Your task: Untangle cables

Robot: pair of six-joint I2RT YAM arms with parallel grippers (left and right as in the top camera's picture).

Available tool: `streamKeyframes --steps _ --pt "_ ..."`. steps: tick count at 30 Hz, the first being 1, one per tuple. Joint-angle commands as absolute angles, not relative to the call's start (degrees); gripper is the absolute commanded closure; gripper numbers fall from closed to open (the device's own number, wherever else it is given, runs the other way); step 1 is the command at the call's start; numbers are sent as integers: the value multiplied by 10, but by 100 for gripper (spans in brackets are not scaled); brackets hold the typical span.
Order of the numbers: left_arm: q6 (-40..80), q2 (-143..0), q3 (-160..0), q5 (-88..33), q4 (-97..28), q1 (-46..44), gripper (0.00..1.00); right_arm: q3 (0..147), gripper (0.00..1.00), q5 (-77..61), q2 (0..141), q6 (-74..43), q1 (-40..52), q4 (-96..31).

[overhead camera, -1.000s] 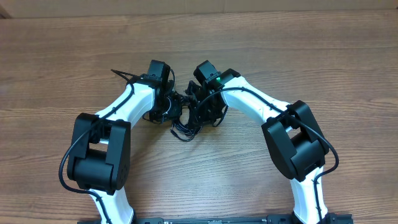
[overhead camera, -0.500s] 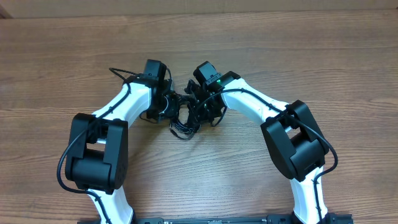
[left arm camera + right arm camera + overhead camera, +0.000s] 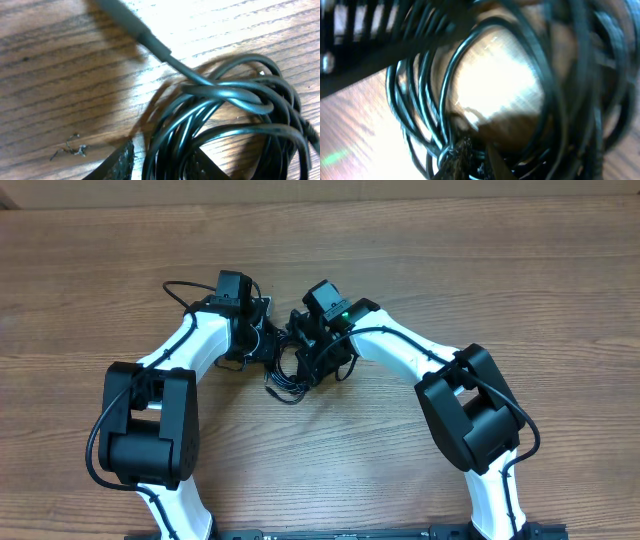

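Note:
The cables are a tangle of thin black loops lying on the wooden table between my two grippers. My left gripper is at the tangle's left side. In the left wrist view its fingers stand apart, with several strands running between them and a strip of bare wood beside the left finger. A dark plug sleeve leads into the coil. My right gripper is buried in the tangle's right side. Its tips are nearly together, pinching strands; loops fill that blurred view.
A small frayed scrap lies on the wood left of the coil. Both white arms bend inward from the front edge, their big black elbow joints standing either side of the tangle.
My left arm has swung left and away, and its fingers have spread. The tangle has been drawn out a little to the left. The right gripper has tightened.

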State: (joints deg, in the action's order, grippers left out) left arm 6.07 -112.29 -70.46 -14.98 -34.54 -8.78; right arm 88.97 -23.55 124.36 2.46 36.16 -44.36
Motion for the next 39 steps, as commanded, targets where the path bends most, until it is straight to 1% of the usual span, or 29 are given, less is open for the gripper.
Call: streamKeyframes --steps 1,4,8,9,12,13,18,20,23,31,32,33,35,37,39 --pt "43 -1131 -716 -147 -353 -79 65 927 89 -212 1244 65 380 -481" --pt "65 -1131 -745 -146 -393 -78 61 959 89 -182 1244 77 385 -518" --pt "117 -1131 -783 -147 -474 -78 55 971 88 -194 1244 67 387 -547" --pt "142 -1131 -791 -147 -506 -79 55 971 88 -196 1244 51 387 -553" --pt "184 -1131 -786 -152 -540 -81 60 970 88 -195 1244 47 387 -563" --pt "193 -1131 -780 -152 -543 -83 62 969 88 -195 1244 47 387 -563" --pt "223 -1131 -733 -163 -498 -94 63 952 87 -195 1244 45 387 -546" --pt "243 -1131 -718 -166 -476 -95 63 944 84 -195 1244 43 387 -543" --pt "259 -1131 -701 -166 -453 -95 65 940 83 -196 1244 43 387 -541" --pt "275 -1133 -659 -186 -383 -95 81 938 82 -195 1244 29 387 -535" --pt "275 -1133 -657 -192 -379 -95 85 937 82 -195 1244 27 387 -533" --pt "275 -1133 -657 -192 -377 -95 87 935 82 -195 1244 27 387 -531" --pt "274 -1133 -657 -189 -370 -95 90 929 82 -193 1244 11 387 -521" --pt "273 -1133 -657 -187 -357 -92 96 921 81 -182 1244 -15 387 -503" --pt "273 -1133 -657 -187 -344 -86 96 916 78 -167 1244 -35 387 -485"
